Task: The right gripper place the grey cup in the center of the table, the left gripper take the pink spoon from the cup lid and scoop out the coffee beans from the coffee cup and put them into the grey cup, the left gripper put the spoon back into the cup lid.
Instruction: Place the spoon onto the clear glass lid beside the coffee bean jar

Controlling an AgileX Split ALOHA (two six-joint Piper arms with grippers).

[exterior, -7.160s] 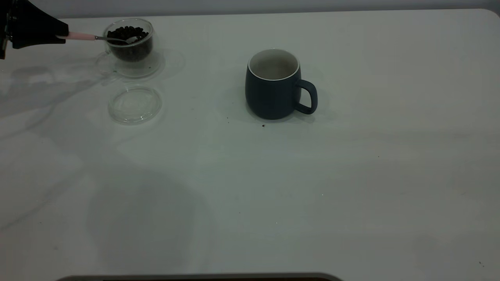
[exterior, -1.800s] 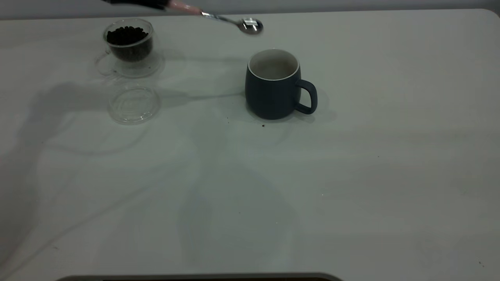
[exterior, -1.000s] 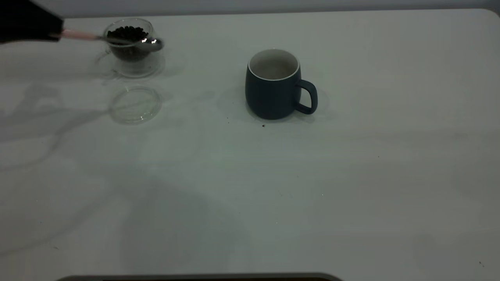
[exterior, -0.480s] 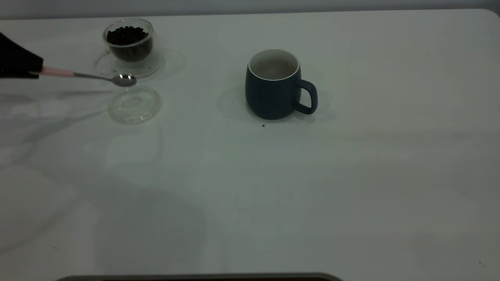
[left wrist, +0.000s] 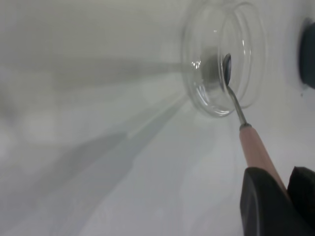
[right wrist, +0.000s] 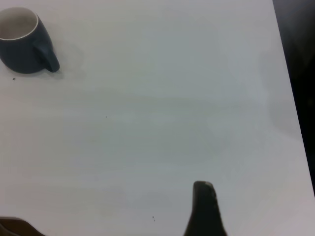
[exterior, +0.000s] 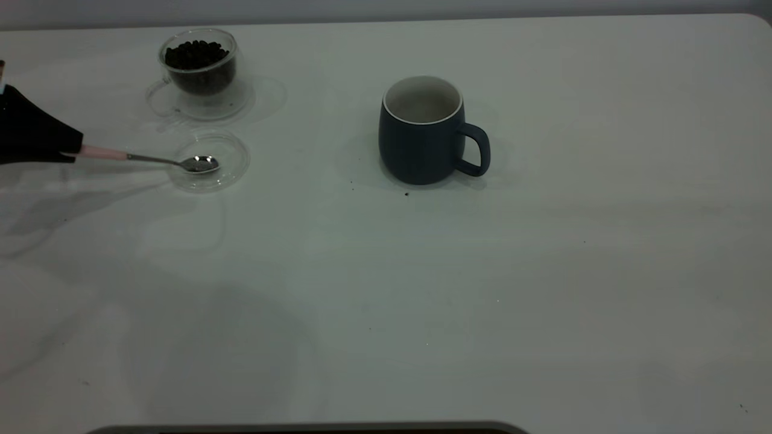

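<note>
Placement pending: left pincer (exterior: pixel 71 152) clamped on pink-handled metal spoon (exterior: pixel 154 160), bowl over clear glass lid (exterior: pixel 232 150) (contact unclear). Rounded blue-grey mug (exterior: pixel 422 135) stands mid-bench (exterior: pixel 543 271); right pincer (right wrist: pixel 205 206) parked, mostly open.

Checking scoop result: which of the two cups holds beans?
The clear glass cup, heaped with dark beans. The blue-grey mug shows only a pale inside.

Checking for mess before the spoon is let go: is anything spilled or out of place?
A few dark specks lie on the table in front of the grey cup, possibly bean crumbs. The cups are upright; the pink spoon is still held over the cup lid.
</note>
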